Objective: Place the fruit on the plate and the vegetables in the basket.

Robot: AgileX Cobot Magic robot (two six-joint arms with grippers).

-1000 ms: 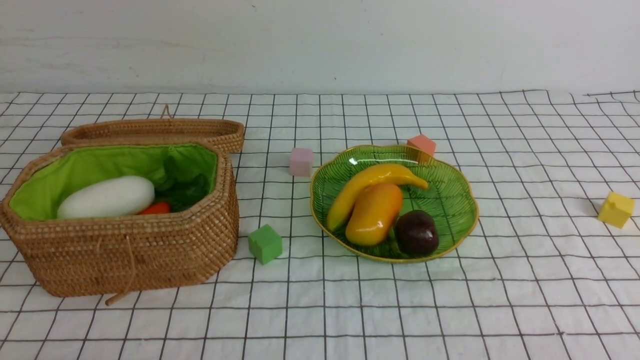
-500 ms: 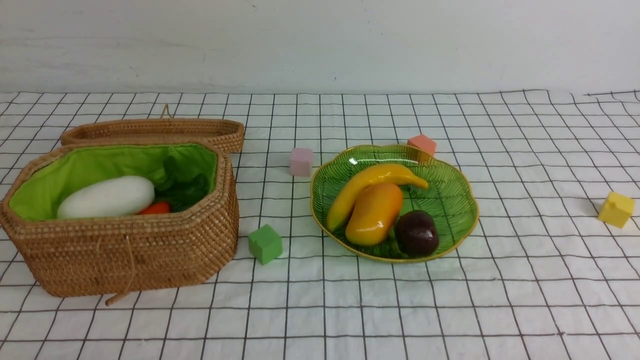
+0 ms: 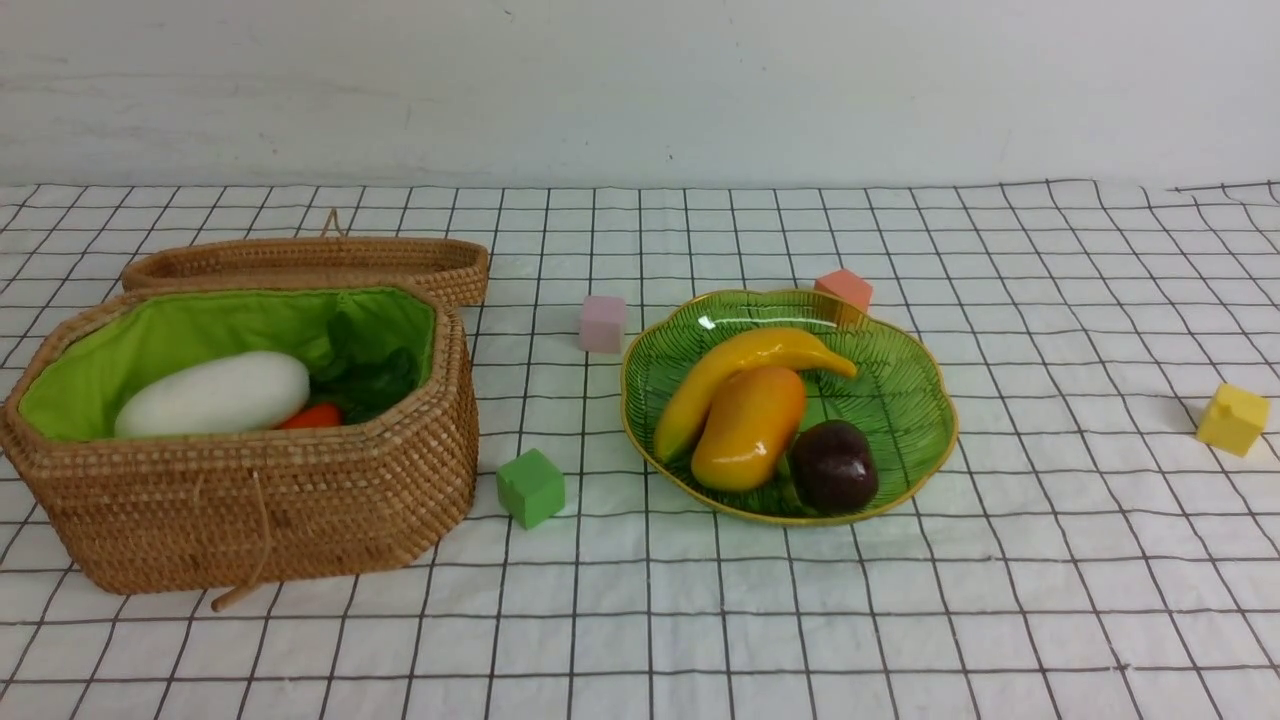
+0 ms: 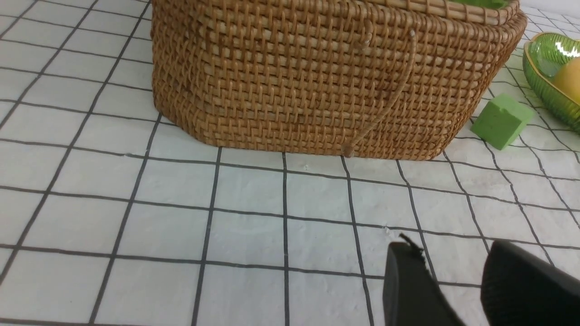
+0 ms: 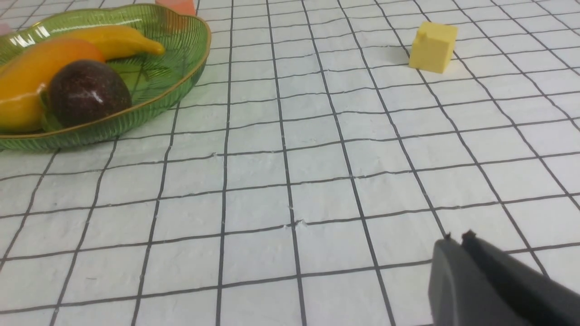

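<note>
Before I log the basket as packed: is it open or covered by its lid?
Open. The basket shows its green lining, with the radish visible inside; the lid lies on the cloth behind it.

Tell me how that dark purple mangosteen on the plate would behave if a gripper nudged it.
The mangosteen is round and glossy, so it would probably roll and might slip between fingers. It lies beside the mango near the plate rim, which would likely stop it.

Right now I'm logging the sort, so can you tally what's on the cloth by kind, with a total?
Fruit on the plate: 3 (banana, mango, mangosteen)
Vegetables visible in the basket: 3 (radish, red-orange piece, dark green piece)
Cubes: 4 (green, pink, salmon, yellow)
Containers: 2
Basket lid: 1
Total: 13
</note>
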